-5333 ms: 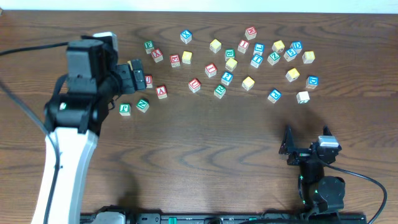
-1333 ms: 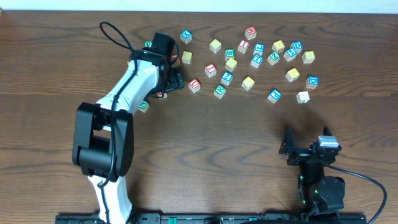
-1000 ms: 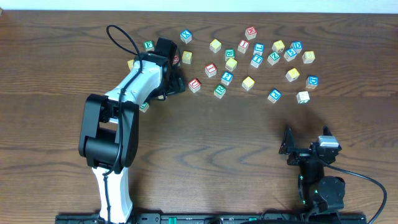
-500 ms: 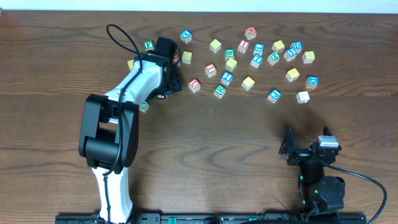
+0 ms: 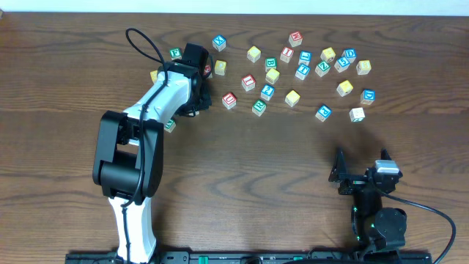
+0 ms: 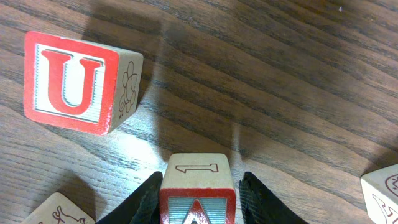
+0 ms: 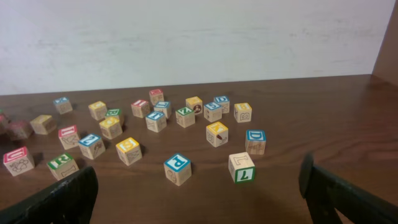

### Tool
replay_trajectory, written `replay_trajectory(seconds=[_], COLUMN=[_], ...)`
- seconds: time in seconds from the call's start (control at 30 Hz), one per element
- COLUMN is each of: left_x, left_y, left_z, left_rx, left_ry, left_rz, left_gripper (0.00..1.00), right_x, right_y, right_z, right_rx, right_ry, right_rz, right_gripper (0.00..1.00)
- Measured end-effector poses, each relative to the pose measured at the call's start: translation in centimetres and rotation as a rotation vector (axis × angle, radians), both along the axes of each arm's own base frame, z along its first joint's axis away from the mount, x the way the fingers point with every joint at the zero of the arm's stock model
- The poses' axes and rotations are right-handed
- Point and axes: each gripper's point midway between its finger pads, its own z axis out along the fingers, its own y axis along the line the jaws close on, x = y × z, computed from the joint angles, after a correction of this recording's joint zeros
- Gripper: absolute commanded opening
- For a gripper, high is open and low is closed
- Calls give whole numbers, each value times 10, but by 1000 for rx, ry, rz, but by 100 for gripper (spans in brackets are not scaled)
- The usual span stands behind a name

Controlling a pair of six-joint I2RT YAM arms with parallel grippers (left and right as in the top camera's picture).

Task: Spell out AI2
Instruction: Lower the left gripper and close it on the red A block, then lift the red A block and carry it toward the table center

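the left gripper (image 6: 200,180) is down at the table (image 5: 256,183), with the a cube (image 6: 198,186) between its two black fingers (image 6: 146,202). in the left wrist view one finger lies close to each side of the cube, and the gripper is still closing on the a cube. the cube stands square on the wood, its red-framed face with the top of a red "a" towards the camera, and its pale top face carries a thin line drawing.

the u cube (image 6: 78,81) stands ahead of it and to the left in that view, well apart and turned a little. the corner of another pale cube (image 6: 59,211) shows just beside the left finger, and one more (image 6: 382,190) at the right edge.

from overhead, the left arm (image 5: 157,103) reaches to the left end of the scattered cubes (image 5: 293,73) on the far half of the table, and its wrist hides the a cube. the letters on the other cubes are too small there to read with certainty.

the right gripper (image 5: 361,167) sits well apart at the near right, fingers spread wide, holding nothing.
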Motion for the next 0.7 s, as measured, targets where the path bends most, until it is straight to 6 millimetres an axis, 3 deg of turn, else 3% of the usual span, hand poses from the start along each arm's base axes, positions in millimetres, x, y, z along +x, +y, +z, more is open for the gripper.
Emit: replay_trajectory(seconds=[0.33, 0.7], left_x=[0, 0], left_y=[0, 0], left_z=[0, 0], left_rx=[1, 8], left_ry=[0, 1], left_rz=[-6, -34], left_gripper=[21, 21], right_x=[0, 0], right_y=[0, 0], right_z=[0, 0], right_rx=[0, 0], right_ry=[0, 0], right_rz=[0, 0], right_gripper=[99, 99])
